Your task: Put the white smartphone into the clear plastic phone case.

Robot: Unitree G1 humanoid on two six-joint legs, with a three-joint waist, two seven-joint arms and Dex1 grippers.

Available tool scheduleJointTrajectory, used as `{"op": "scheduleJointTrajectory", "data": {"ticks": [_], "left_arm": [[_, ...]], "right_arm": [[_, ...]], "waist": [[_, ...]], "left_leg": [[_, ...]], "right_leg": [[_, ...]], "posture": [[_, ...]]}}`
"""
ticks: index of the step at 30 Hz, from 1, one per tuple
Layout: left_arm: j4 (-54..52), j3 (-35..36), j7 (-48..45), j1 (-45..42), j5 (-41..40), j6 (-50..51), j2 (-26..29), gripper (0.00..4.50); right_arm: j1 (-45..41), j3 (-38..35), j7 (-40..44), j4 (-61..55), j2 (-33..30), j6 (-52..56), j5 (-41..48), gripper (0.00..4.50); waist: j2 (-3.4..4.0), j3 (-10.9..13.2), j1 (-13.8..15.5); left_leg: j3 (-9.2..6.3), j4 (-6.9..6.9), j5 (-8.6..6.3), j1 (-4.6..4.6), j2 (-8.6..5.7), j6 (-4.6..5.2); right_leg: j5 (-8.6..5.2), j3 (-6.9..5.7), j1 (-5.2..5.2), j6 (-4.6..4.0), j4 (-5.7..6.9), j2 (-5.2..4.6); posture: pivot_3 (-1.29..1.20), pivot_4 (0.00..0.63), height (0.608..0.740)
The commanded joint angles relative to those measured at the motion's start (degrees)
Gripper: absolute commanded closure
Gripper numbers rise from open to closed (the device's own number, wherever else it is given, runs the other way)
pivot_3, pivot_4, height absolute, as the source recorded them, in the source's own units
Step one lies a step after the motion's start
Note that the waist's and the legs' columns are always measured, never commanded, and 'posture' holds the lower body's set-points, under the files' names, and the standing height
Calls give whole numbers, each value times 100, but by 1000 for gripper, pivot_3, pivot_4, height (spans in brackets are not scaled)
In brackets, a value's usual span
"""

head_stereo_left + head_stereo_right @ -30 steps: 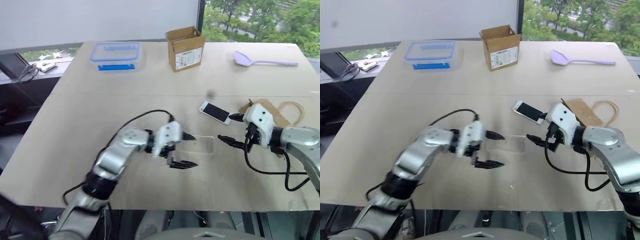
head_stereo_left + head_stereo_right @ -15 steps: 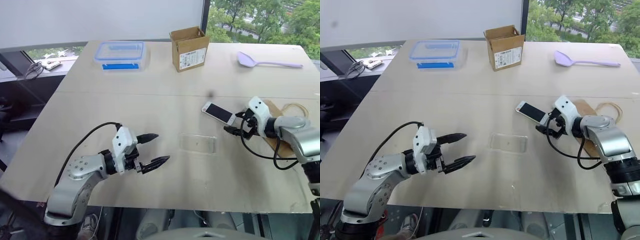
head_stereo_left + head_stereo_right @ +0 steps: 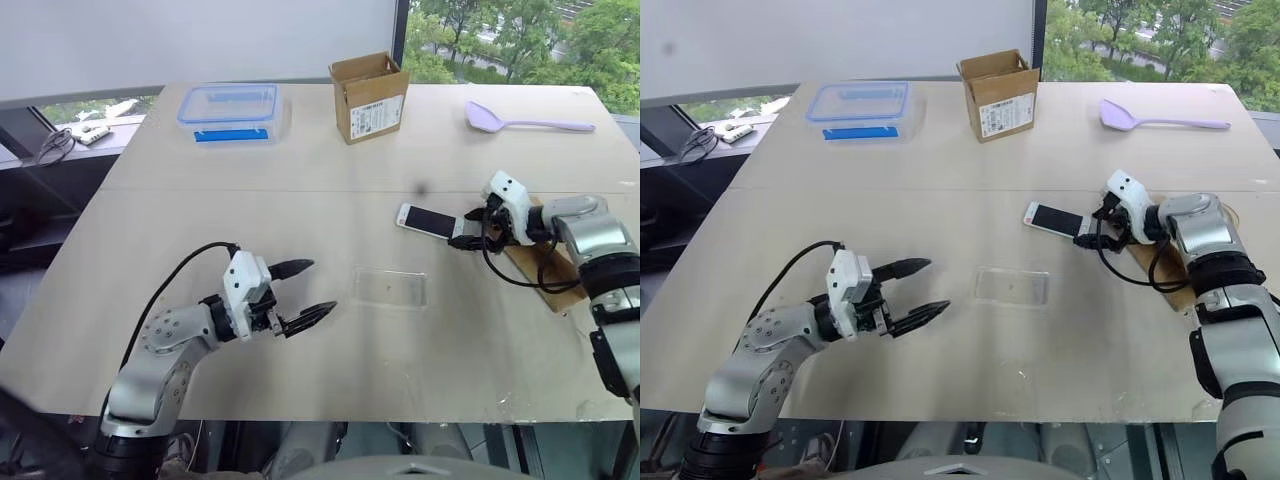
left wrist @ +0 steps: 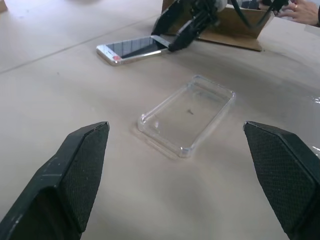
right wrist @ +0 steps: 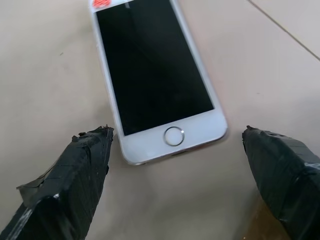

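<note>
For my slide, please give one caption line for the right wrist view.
Open right tool poised at the home-button end of the white smartphone, which lies screen-up on the table.

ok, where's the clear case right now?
The clear plastic phone case lies flat mid-table, between the open left gripper and the white smartphone.

Left gripper (image 3: 307,293) low over the near left of the tabletop, fingers spread wide, pointing rightward, right gripper (image 3: 462,228) reaching in from the right, fingers parted, both empty
</note>
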Motion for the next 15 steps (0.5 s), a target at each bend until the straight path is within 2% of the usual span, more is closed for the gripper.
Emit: {"op": "scheduleJointTrajectory", "data": {"ticks": [1,4,10,15], "left_arm": [[-133,26,150,90,10,-165,-31,68],[-215,-52,301,164,41,-185,-85,68],[-360,-35,509,215,-1,-114,-68,68],[-363,-77,573,156,3,-90,-55,68]], "right_arm": [[-124,90,228,442,295,-652,-183,0],[-241,27,3,774,503,-1381,-373,0],[-358,-2,17,1139,789,-1834,-621,0],[-482,-307,-251,1291,1058,-2128,-540,0]], "waist": [[1,-1,-58],[-2,-3,-145],[-4,-4,-196],[-3,-3,-258]], "left_leg": [[2,-1,0,0,3,0],[6,-2,0,4,7,0],[46,-12,-13,32,48,18],[75,-31,-24,94,73,11]], "right_leg": [[1,3,-2,-2,1,2],[5,9,-2,-7,2,5],[18,52,-2,-27,5,45],[21,90,35,-34,5,82]], "posture": [[0,150,740],[0,150,740],[0,150,740],[0,150,740]]}}
